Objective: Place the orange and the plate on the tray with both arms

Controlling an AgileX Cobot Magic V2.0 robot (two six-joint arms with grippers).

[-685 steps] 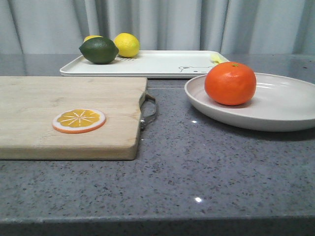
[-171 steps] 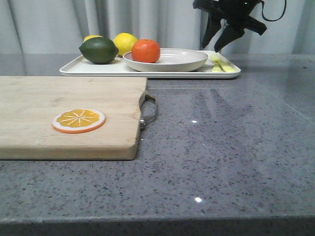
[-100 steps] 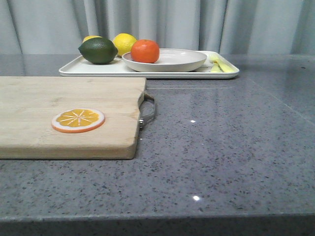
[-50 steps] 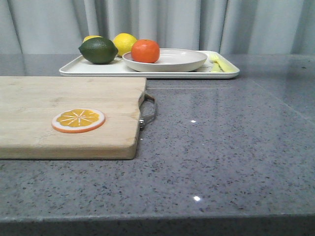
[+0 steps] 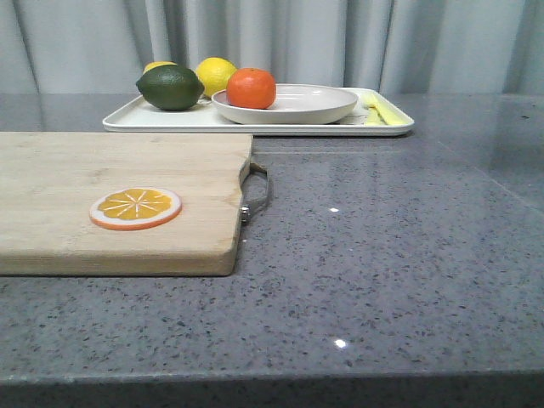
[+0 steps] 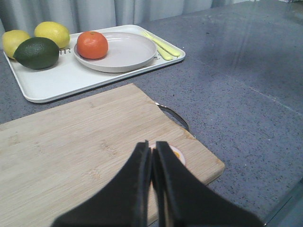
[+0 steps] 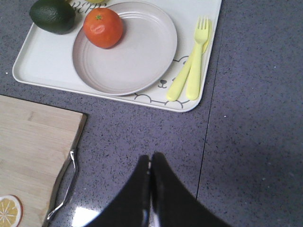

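The grey stone table (image 5: 382, 255) carries the wooden cutting board (image 5: 119, 200) at nine o'clock in the front view, with the white tray (image 5: 161, 121) across the far side at twelve. The plate (image 5: 306, 106) lies inside the tray, and the orange (image 5: 252, 87) sits on the plate's nine o'clock edge. A green lime (image 5: 171, 87) and two yellow lemons (image 5: 218, 75) rest on the tray beside it. The left gripper (image 6: 152, 158) and right gripper (image 7: 150, 168) are both clenched, holding nothing.
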